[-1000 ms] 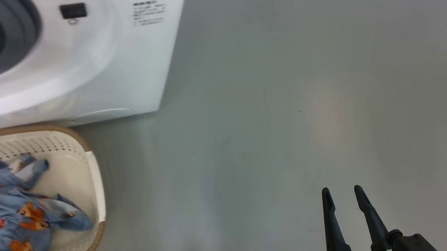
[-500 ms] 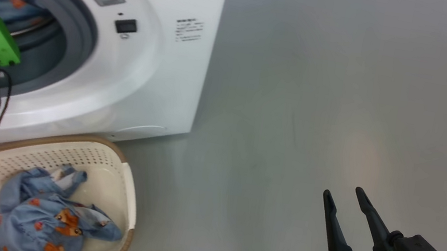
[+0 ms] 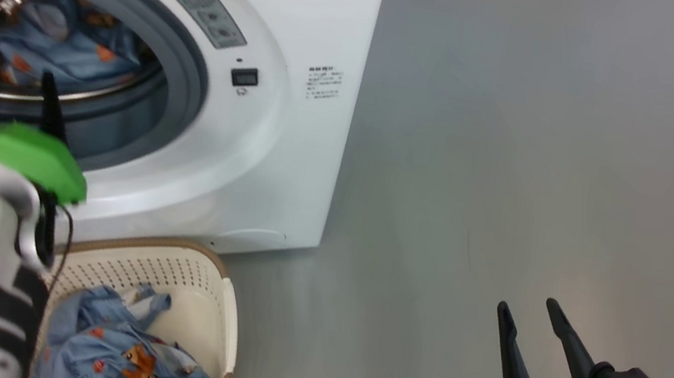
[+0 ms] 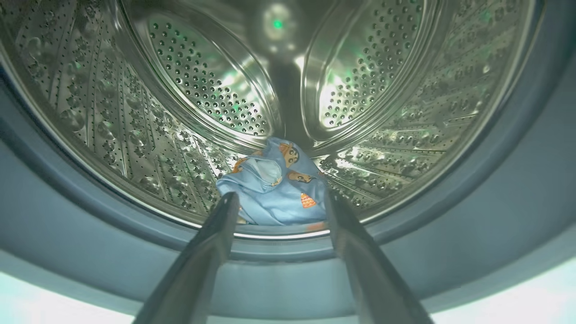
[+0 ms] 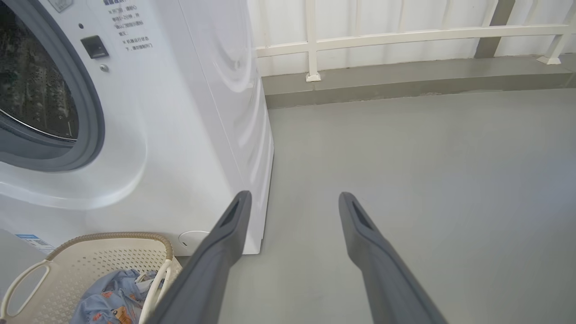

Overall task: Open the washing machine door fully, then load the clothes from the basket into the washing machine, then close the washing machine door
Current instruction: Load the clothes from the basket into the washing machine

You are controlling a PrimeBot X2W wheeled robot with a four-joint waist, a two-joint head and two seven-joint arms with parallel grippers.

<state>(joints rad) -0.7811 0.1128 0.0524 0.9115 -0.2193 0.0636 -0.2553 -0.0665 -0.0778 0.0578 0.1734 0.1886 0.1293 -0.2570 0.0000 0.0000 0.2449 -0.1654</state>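
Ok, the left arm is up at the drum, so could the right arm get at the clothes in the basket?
Probably yes, with a sweep across: the right claw hangs open over the floor, apart from the basket, with nothing between them, and the clothes lie uncovered inside.

The head camera looks steeply down from above onto the washing machine [image 3: 287,161] front, the basket [image 3: 226,313] and the grey floor [image 3: 520,143]. The left wrist camera sits close at the opening, facing into the drum [image 4: 180,90]. The right wrist camera looks from lower down across the floor toward a railing [image 5: 405,36], sharing the washing machine front and basket with the head view.
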